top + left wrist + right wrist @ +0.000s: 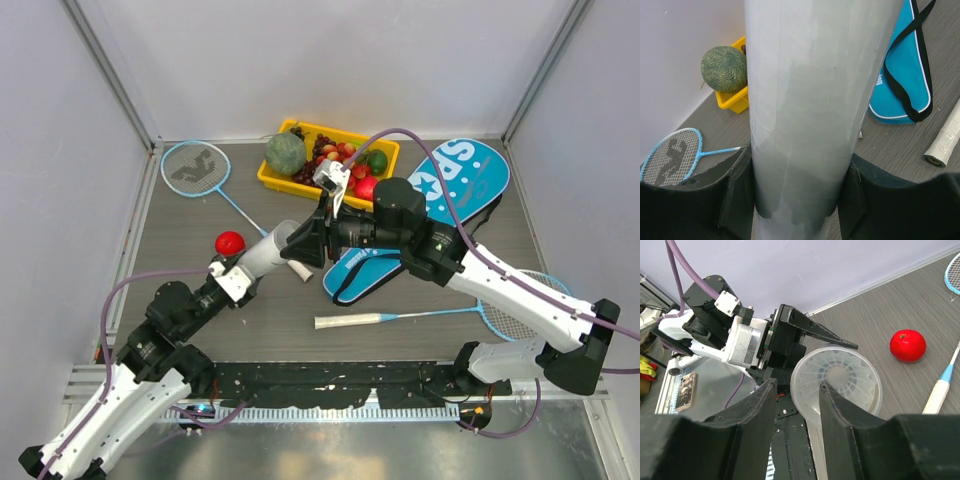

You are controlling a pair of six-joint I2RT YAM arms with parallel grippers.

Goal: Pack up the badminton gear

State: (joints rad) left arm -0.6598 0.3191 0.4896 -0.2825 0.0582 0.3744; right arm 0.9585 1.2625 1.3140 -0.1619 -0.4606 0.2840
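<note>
Left gripper (pixel 797 200) is clamping white tube (pixel 805 100); right gripper (pixel 796 405), parted astride its rim, is needing square alignment with shuttlecock (pixel 840 377).

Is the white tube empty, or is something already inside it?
Not empty: the right wrist view looks into the open mouth of the white tube, where a feather shuttlecock sits inside.

Open end of white tube (pixel 805 100) in view
</note>
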